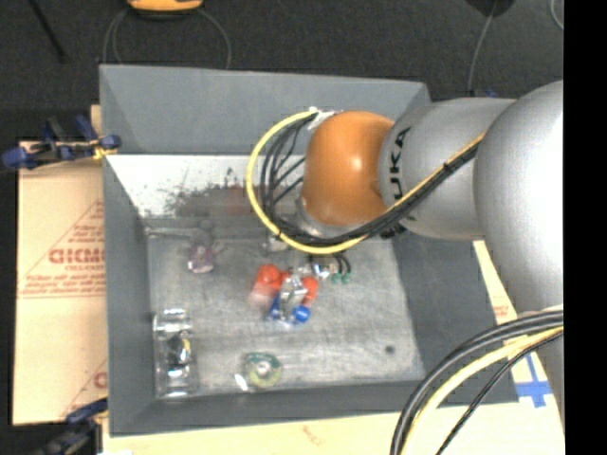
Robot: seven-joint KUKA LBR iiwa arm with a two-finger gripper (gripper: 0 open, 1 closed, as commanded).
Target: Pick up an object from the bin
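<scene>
Centre tool (303,277) (spread or pressed together: cannot tell, hidden under orange wrist cover (346,164)) above small heap of red, blue and white plastic pieces (285,297) at middle of grey metal bin (379,325), descend vertically, pinch one outer piece, avoid dragging neighbours.

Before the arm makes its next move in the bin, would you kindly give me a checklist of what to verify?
1. Things to pick in sight: ok, a small heap of red, blue and white pieces lies in the middle of the bin.
2. Which piece lies under the wrist: cannot tell, the orange cover hides the heap's back edge.
3. Neighbours apart from the heap: ok, the pale purple piece, the clear plastic piece and the round clear thing lie well away from it.
4. Cable loop free of the bin's back wall: cannot tell.
5. Bare floor right of the heap: ok.
</scene>
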